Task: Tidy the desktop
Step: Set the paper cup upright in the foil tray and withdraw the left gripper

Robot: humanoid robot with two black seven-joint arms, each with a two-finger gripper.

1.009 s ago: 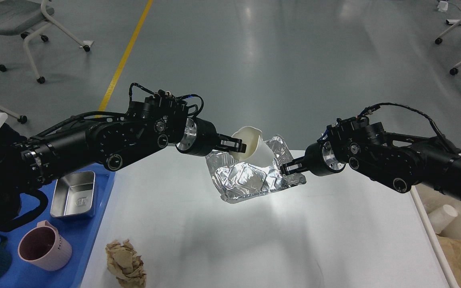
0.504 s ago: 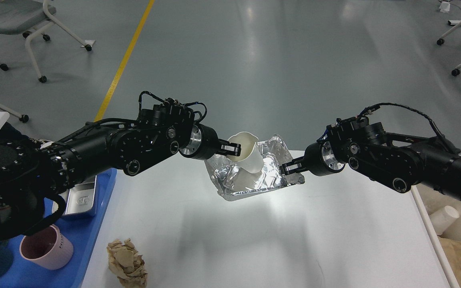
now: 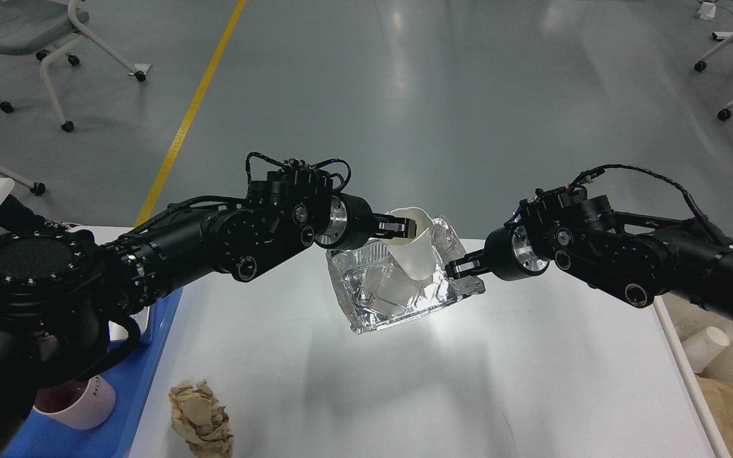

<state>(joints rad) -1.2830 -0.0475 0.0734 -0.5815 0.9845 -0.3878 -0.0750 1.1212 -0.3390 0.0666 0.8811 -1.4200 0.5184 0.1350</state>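
Desktop (image 3: pixel 404 381): white, glossy, spans lower frame under both arms. Left gripper (image 3: pixel 403 228) pinches paper cup (image 3: pixel 414 251) rim; right gripper (image 3: pixel 457 267) clamped on foil tray (image 3: pixel 392 296) edge, tray lifted and tilted. Crumpled paper (image 3: pixel 201 416) at near-left edge.

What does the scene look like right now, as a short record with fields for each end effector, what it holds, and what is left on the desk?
left end effector: shut on the rim of the white paper cup
right end effector: shut on the edge of the foil tray
cup position: over the foil tray, tilted
foil tray: crumpled, lifted above the desktop
left on the desktop: crumpled brown paper ball, near front edge
blue tray: at left, holds a pink mug, mostly hidden by the left arm
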